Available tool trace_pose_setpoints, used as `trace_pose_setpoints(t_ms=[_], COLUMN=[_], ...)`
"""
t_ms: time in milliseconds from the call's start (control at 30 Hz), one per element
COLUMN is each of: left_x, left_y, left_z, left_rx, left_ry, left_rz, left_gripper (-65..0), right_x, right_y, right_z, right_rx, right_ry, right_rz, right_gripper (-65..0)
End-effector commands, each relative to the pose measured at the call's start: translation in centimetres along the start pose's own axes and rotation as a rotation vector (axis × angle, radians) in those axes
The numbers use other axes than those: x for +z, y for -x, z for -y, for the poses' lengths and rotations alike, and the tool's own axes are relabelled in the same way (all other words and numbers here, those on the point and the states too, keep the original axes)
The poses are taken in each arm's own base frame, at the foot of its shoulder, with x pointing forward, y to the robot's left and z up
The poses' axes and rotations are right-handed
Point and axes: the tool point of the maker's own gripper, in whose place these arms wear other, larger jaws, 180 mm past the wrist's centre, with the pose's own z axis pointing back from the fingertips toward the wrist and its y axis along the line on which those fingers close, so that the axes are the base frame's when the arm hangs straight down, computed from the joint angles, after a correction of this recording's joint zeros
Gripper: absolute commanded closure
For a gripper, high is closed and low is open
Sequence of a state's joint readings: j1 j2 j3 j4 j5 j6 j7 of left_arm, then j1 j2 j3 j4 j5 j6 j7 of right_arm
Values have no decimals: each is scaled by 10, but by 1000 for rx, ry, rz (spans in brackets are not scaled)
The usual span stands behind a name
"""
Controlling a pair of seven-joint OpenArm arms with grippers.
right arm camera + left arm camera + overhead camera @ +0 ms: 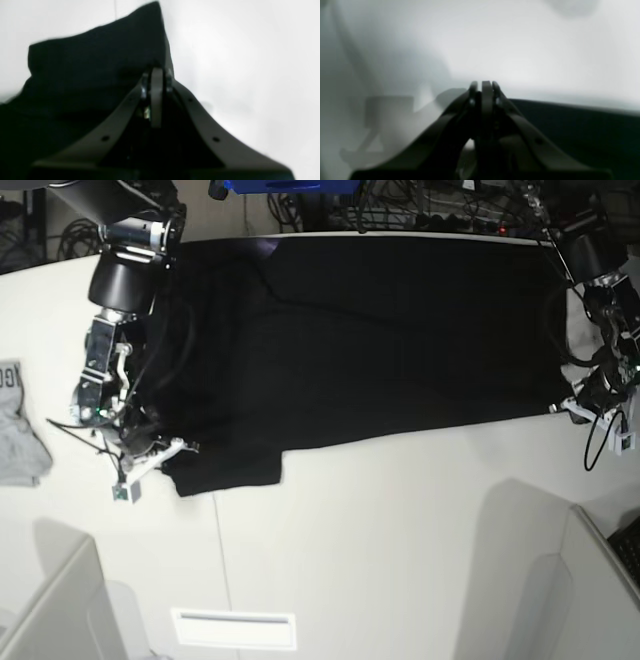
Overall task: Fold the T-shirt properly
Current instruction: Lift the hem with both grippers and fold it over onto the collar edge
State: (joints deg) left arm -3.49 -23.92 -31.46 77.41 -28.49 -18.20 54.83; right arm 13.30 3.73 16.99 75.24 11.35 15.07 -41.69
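Stretching across the white table (380, 530), the black T-shirt (370, 340) is spread from side to side with its near edge raised off the table, cables and gear crowding the far edge, a small grey garment (18, 425) off by itself at one end. The right gripper (156, 75) is clamped tight on the shirt's sleeve corner. The left gripper (486, 86) has its jaws pressed together at the shirt's opposite edge; whether cloth is pinched there is unclear
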Motion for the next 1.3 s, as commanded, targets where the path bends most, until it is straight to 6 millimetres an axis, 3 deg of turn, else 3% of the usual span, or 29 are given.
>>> trace_pose_setpoints(t_ms=[0,200,433,600,733,1000,1267], left_x=[11,30,53,67,80,91,90], left_y=[-23,2,23,49,55,75,78], left_z=[1,-2,5,14,0,-4,-3], left_rx=[-29,-56,-182,-281,-239,-314,-307], left_ry=[23,32,34,61,20,36,36], left_rz=[72,41,22,-19,-4,-47,-50], left_gripper=[0,0,0,0,0,0,0], right_x=[11,43,83,109,122,138,161], right_y=[-31,-23,4,28,57,104,132], right_z=[2,3,3,2,2,12,-4], right_rx=[23,75,127,162,171,57,-213], right_ry=[7,38,75,96,102,131,-83], right_rz=[84,101,65,40,-10,-87,-65], right_gripper=[0,0,0,0,0,0,0])
